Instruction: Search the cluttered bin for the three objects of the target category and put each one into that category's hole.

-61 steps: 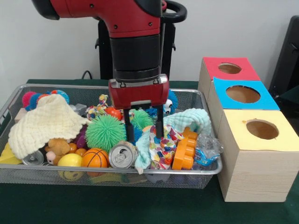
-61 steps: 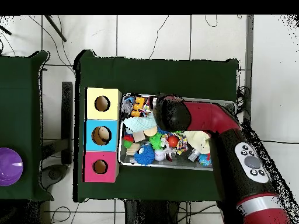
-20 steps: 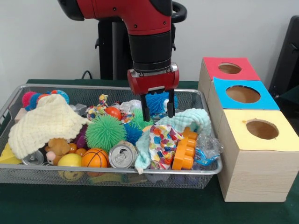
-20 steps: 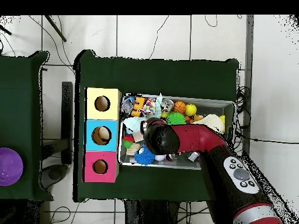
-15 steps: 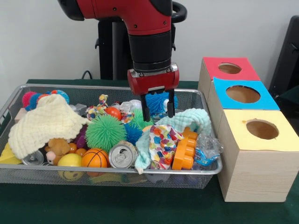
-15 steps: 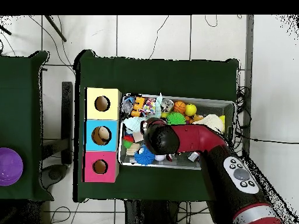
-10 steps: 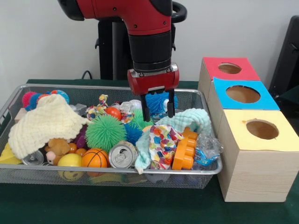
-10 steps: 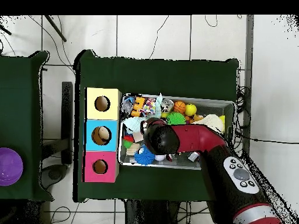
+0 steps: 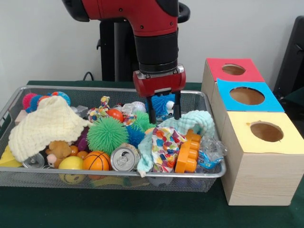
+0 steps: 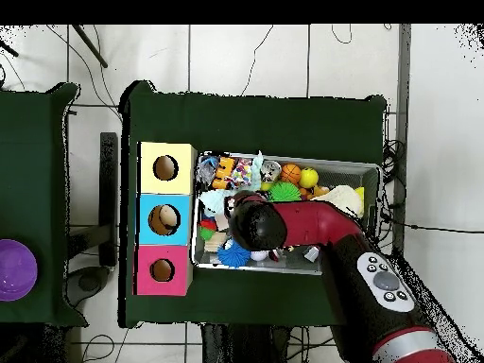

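The wire mesh bin (image 9: 19, 179) (image 10: 371, 172) holds a heap of toys. A floppy multicoloured patterned cloth (image 9: 166, 146) (image 10: 244, 171) lies at the bin's front right, partly over a mint cloth (image 9: 190, 120). A small knotted rope toy (image 9: 99, 111) lies near the back middle. My gripper (image 9: 165, 110) hangs open and empty over the back of the bin, in front of a blue spiky ball (image 9: 161, 103), just behind the mint cloth. The yellow-topped box's hole (image 9: 266, 131) (image 10: 165, 167) is right of the bin. The arm hides the gripper in the overhead view.
A pale-yellow knitted cloth (image 9: 45, 124), a green spiky ball (image 9: 107, 134), a can (image 9: 124, 158), a small basketball (image 9: 96, 161) and an orange plastic block (image 9: 188, 152) fill the bin. Blue-topped (image 9: 247, 95) and red-topped (image 9: 233, 69) boxes stand behind the yellow one.
My gripper has shifted a little to the right and slightly toward the front of the bin, still open and empty. The toys have not moved.
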`<state>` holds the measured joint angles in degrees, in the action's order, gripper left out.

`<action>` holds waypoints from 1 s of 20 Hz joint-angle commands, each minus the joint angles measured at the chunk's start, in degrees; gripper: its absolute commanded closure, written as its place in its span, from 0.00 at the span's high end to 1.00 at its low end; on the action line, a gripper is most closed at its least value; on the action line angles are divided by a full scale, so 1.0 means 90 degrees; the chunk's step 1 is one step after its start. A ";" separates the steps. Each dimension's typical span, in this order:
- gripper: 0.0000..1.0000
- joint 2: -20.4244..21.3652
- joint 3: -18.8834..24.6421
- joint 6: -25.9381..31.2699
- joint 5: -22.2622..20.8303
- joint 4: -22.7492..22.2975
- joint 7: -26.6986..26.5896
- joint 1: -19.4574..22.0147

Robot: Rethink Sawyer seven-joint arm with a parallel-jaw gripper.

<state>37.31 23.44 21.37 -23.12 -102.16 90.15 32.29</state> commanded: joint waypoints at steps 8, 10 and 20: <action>1.00 -0.0595 0.0109 0.0046 -0.0120 0.0673 0.0209 -0.0116; 1.00 -0.0585 0.0131 0.0027 -0.0132 0.0644 0.0183 -0.0081; 1.00 -0.0680 0.0231 0.0026 -0.0169 0.0719 0.0030 0.0034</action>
<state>33.29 23.44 21.35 -23.10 -100.37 90.15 31.27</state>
